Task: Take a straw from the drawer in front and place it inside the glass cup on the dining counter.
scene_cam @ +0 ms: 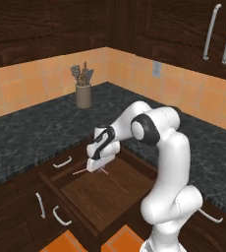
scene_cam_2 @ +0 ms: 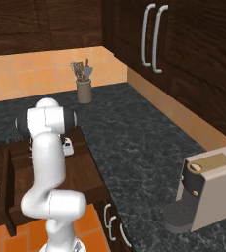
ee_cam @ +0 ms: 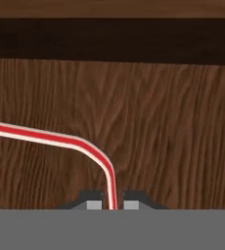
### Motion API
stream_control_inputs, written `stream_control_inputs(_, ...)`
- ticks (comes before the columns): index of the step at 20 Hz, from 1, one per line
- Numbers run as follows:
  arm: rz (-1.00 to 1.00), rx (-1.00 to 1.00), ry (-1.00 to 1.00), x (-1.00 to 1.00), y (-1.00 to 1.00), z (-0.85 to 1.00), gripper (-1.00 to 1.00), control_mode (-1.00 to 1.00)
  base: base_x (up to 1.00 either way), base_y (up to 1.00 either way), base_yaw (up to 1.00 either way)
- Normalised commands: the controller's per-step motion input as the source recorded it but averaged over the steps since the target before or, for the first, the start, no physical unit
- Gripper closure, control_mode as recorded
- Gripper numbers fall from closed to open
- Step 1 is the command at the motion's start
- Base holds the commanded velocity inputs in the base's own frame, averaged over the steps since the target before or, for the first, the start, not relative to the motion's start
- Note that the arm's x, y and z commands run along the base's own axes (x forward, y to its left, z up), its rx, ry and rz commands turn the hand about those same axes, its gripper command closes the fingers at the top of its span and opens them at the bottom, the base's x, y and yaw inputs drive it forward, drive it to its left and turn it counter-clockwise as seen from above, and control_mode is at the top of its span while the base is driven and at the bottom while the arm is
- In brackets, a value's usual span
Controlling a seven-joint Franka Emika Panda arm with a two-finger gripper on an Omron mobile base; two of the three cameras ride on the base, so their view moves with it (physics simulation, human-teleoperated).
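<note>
Straw [ee_cam: 60,138] runs between closed-in fingers [ee_cam: 92,205], pinched.

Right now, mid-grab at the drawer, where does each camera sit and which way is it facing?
Left base view: behind-left, looking down at the open drawer; arm at lower right, gripper on the straw.
Right base view: behind-right, facing along the granite worktop; arm at lower left.
Hand view: on the hand, facing the drawer floor, straw between the fingertips.
Both base views share the utensil crock.
</note>
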Motion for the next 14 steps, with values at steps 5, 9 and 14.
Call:
stream_control_inputs(5,0.00,0.18,0.00,0.00,0.00,1.00,1.00,-1.00,0.00,0.00,0.00)
stream_control_inputs(9,0.00,0.03,0.00,0.00,0.00,1.00,1.00,-1.00,0.00,0.00,0.00)
stream_control_inputs(14,0.00,-0.12,0.00,-0.13,-0.05,1.00,1.00,-1.00,0.00,0.00,0.00)
